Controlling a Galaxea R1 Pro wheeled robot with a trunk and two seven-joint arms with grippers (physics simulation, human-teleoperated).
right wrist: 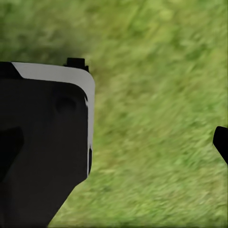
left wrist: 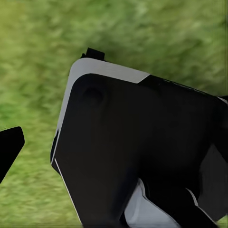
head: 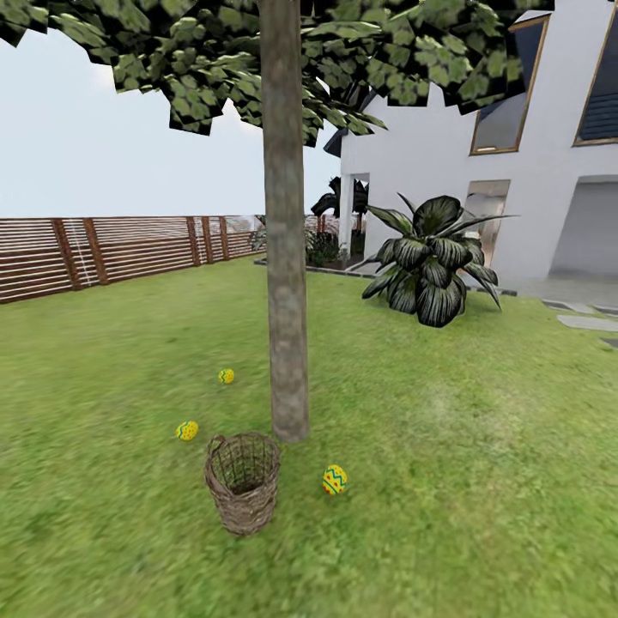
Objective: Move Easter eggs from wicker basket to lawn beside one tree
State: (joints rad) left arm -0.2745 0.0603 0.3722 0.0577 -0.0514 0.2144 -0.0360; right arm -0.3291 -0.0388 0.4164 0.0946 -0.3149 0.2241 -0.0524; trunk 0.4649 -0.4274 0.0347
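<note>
Wicker basket [head: 243,483] upright on the lawn [head: 463,481] just before the tree [head: 286,257], three Easter eggs [head: 335,479] [head: 187,430] [head: 226,376] lying on grass around the trunk; neither gripper's opening can be judged from the wrist views.

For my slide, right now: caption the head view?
Three yellow patterned eggs on grass around a grey-brown trunk, beside a brown wicker basket.

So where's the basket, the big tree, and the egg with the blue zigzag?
wicker basket [head: 243,506]: head view, on its woven front wall.
tree [head: 287,343]: head view, on the middle of its trunk.
Easter egg with the blue zigzag [head: 335,479]: head view, on its middle.
</note>
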